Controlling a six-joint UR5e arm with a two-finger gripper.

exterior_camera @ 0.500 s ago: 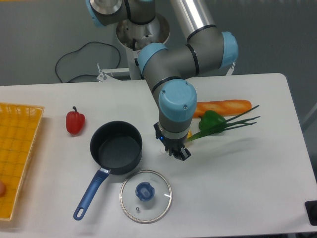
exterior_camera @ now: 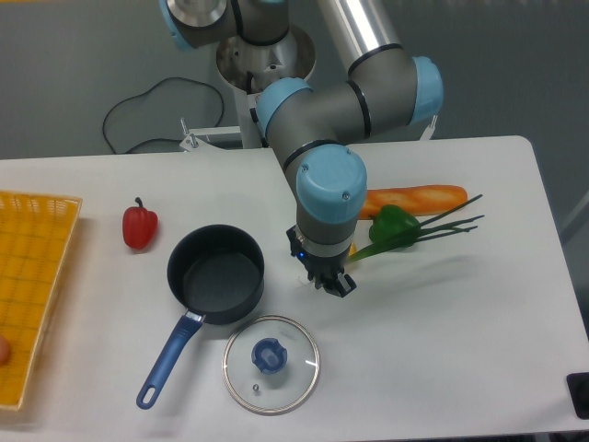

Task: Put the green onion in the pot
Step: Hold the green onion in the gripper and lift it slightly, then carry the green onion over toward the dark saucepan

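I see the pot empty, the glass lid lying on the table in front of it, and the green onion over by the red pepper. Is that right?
Not quite. The green onion is held in the gripper, right of the pot; the red pepper sits alone, left of the pot. The camera view shows this. The pot is empty, and the glass lid does lie in front of it.

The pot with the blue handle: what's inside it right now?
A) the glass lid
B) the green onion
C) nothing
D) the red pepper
C: the pot shows only its bare dark bottom, while the green onion is held in the gripper to its right, the red pepper sits to its left, and the glass lid lies on the table in front of it.
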